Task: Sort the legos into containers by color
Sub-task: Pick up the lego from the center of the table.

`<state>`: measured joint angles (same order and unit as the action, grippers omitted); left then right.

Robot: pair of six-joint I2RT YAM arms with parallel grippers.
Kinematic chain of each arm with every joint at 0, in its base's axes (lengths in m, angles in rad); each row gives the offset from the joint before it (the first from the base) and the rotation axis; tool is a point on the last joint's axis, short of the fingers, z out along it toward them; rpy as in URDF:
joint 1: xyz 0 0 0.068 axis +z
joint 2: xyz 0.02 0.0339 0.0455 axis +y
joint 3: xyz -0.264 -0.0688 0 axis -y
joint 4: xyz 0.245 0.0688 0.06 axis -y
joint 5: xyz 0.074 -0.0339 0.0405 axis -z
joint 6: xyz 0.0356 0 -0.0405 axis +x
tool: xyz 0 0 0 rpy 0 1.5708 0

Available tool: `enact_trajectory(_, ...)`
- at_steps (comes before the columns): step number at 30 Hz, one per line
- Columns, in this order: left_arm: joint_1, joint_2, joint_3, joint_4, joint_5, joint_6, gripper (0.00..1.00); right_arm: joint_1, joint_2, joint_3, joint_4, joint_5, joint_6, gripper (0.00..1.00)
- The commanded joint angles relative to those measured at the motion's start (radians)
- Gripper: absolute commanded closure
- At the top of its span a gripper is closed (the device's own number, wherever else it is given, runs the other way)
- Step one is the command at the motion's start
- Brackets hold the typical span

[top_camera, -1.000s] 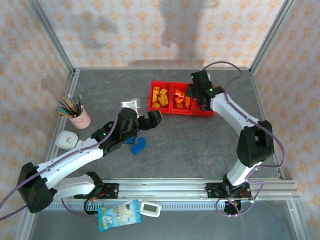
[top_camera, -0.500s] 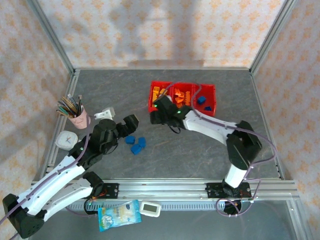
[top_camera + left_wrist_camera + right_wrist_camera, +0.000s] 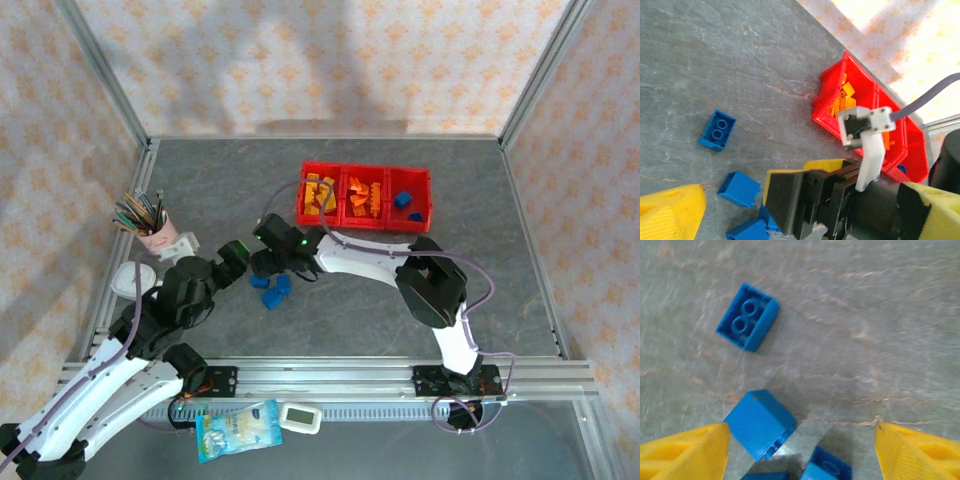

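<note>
Tabletop [image 3: 340, 312] holds blue legos [image 3: 277, 290] (perhaps four).

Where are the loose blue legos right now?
Top view: the loose blue legos are clustered on the table left of centre, beneath the open right gripper, nearer than the red containers.

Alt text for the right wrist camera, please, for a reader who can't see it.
The right pincer hangs open over a grey table, its yellow fingertips in the lower corners. A blue brick with two rings on top lies at upper left, a second blue brick sits by the lower-left fingertip, and parts of more show at the bottom.
</note>
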<state>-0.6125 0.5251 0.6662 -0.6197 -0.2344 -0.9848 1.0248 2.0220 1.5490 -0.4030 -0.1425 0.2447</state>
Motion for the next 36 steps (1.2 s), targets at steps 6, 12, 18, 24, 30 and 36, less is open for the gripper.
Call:
enact_trajectory(6,0.010,-0.114,-0.037,-0.141,-0.086,-0.095,0.01,0.015,0.071,0.066,-0.045,-0.081,-0.201,0.24)
enact_trajectory(12,0.010,-0.116,-0.035,-0.152,-0.096,-0.101,0.01,0.016,0.168,0.183,-0.134,-0.050,-0.283,0.23)
enact_trajectory(18,0.010,-0.114,-0.033,-0.149,-0.100,-0.101,0.01,0.016,0.233,0.247,-0.180,-0.064,-0.324,0.24)
enact_trajectory(24,0.010,-0.109,-0.033,-0.144,-0.103,-0.100,0.01,0.017,0.277,0.289,-0.205,-0.046,-0.334,0.29)
enact_trajectory(30,0.010,-0.100,-0.031,-0.140,-0.100,-0.097,0.01,0.019,0.250,0.278,-0.212,-0.131,-0.362,0.28)
enact_trajectory(36,0.009,-0.096,-0.030,-0.134,-0.102,-0.096,0.01,0.024,0.227,0.260,-0.224,-0.158,-0.383,0.25)
